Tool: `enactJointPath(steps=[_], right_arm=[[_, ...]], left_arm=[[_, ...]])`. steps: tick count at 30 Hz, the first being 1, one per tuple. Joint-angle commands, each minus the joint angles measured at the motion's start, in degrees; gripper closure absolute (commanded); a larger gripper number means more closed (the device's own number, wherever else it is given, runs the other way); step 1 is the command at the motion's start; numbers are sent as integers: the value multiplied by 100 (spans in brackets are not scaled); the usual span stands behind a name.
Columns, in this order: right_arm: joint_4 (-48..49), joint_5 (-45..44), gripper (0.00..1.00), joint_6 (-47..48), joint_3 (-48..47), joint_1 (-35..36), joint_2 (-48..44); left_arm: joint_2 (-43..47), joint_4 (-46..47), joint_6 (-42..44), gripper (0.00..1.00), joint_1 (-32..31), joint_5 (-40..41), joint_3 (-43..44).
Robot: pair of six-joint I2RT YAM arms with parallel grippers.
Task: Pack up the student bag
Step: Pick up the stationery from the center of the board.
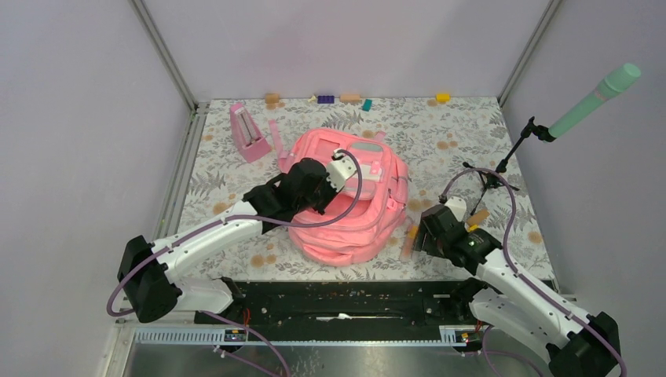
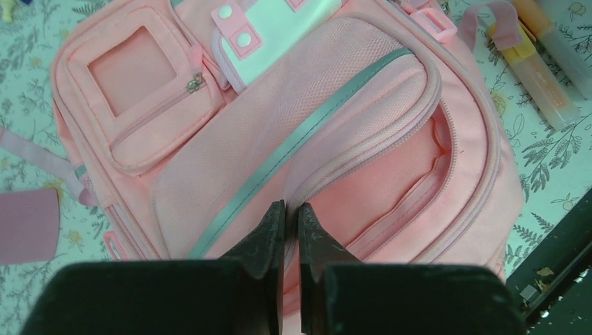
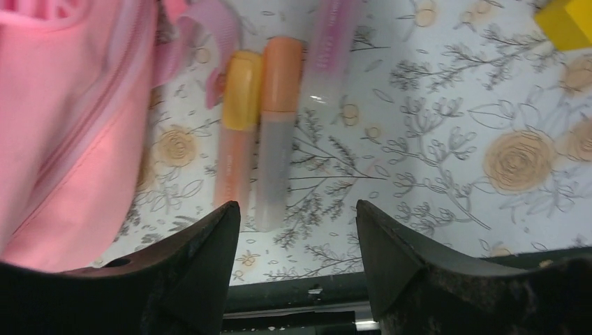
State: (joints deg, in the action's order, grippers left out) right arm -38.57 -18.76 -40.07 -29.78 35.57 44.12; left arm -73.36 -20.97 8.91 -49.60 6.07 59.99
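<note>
student bag (image 1: 345, 236) unzipped, compartment gaping; highlighters (image 3: 239, 139) beside

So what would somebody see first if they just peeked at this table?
The big pink student bag in the middle of the flowery table, with the left gripper pinched shut on its open pocket's edge. Then the marker pens lying beside it, under the open right gripper. A mint-green telescope sticks up at the right.
</note>
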Motion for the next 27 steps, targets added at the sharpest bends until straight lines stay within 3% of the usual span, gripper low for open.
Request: enactJointPath(steps=[1, 9, 17, 27], right_arm=[[-338, -463, 32, -335, -451, -320, 417], [485, -5, 41, 434, -994, -1459, 1955], [650, -6, 42, 684, -1739, -1527, 3349], [672, 49, 42, 701, -1704, -1854, 3960]], left_arm=[[126, 17, -574, 100, 41, 366, 421], [169, -318, -854, 100, 39, 376, 568], [268, -390, -877, 100, 44, 299, 621], [391, -399, -873, 100, 39, 316, 613]])
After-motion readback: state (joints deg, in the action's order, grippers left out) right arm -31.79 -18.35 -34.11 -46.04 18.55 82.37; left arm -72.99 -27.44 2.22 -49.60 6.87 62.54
